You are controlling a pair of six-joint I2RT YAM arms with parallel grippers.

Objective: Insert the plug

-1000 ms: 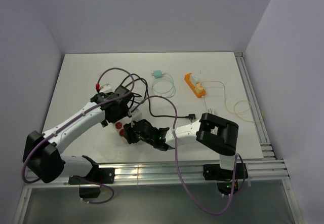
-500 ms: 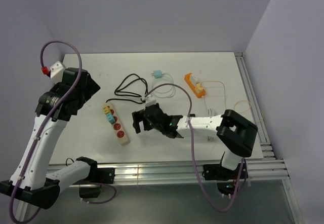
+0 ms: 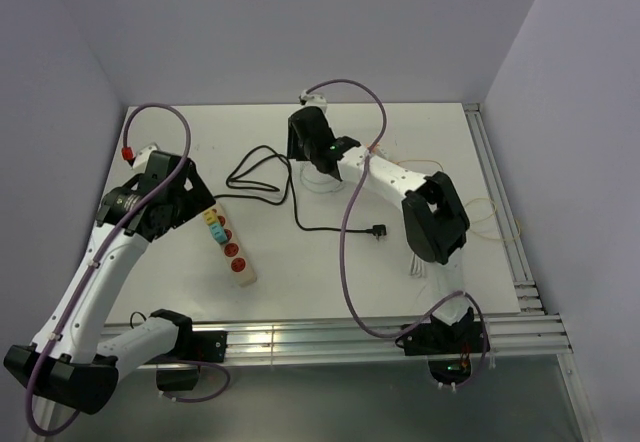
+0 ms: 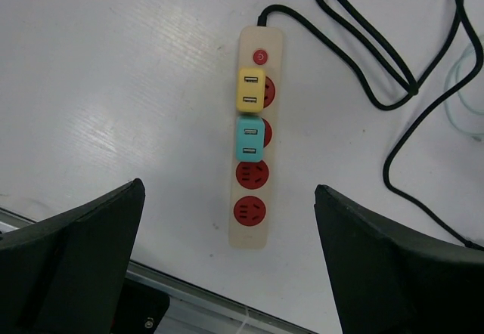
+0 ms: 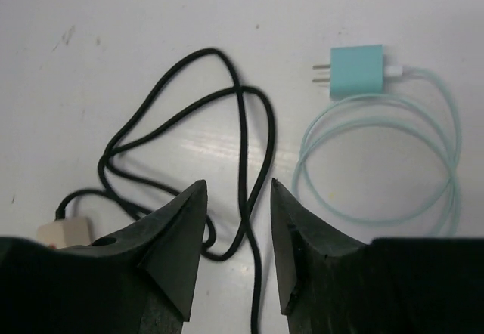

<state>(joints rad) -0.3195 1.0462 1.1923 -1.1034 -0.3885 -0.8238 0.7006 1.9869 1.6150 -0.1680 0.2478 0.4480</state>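
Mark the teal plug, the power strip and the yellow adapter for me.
Teal plug (image 5: 357, 70): right wrist view, middle of its body.
Power strip (image 4: 249, 236): left wrist view, its bare lower end.
Yellow adapter (image 4: 251, 91): left wrist view, centre of its top face.

My right gripper (image 5: 237, 185), low at mid-table a second ago, now reaches to the far side over the cord (image 5: 242, 122) and teal plug (image 5: 357, 70), jaws narrower, while my left gripper (image 3: 190, 202) is lifted off the strip (image 4: 251, 232).
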